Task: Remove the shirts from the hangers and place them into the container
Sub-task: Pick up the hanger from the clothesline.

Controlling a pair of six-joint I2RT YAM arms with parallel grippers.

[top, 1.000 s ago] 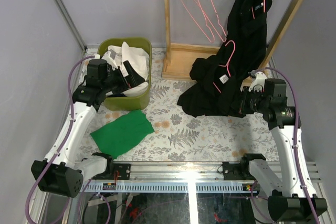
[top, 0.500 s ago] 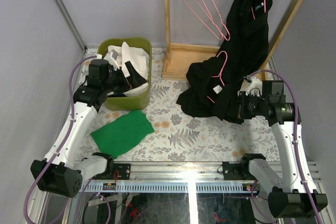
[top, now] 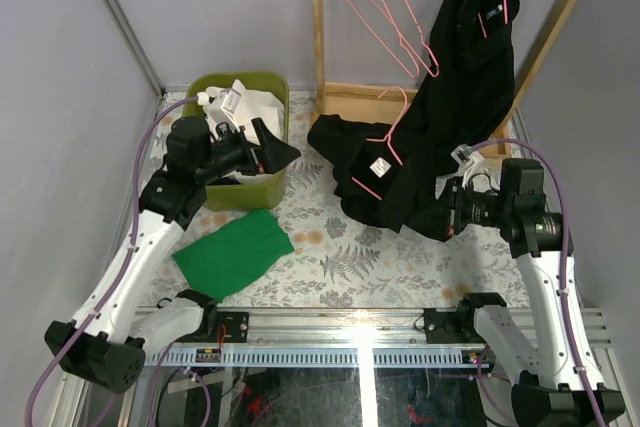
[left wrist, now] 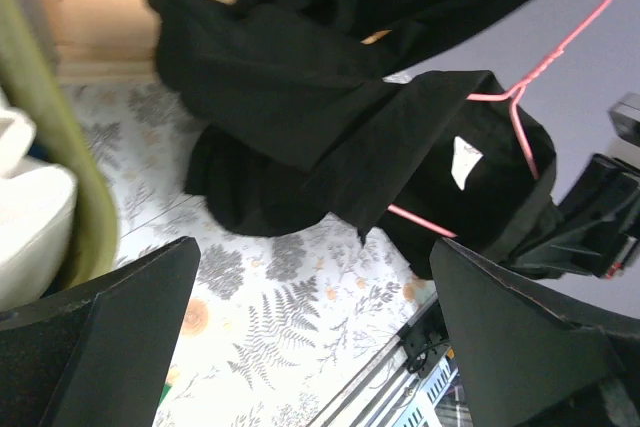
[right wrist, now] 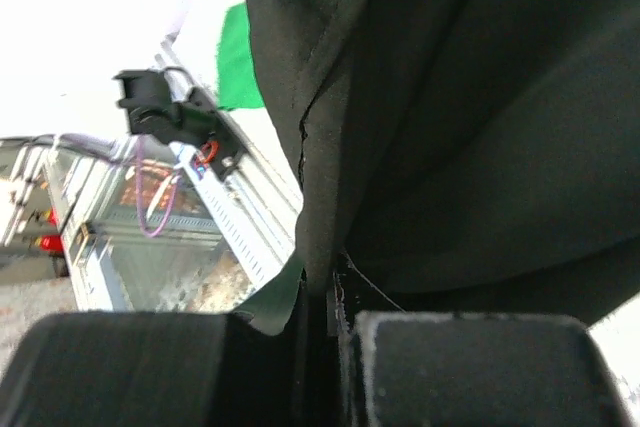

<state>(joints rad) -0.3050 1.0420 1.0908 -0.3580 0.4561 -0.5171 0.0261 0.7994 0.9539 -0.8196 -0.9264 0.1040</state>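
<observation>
Fern-print table [top: 330,247] holds a green basket [top: 210,193] far left; overhead, the left gripper [top: 272,152] gapes empty at its right rim; the right wrist view also shows the right gripper [right wrist: 318,332] clamping the black shirt [top: 405,182], centre-right, hanger [top: 391,127] inside.

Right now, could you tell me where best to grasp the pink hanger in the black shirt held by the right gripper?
Grip the pink hanger by its bare neck below the hook, from the container side: that part stands clear of the black shirt.
</observation>
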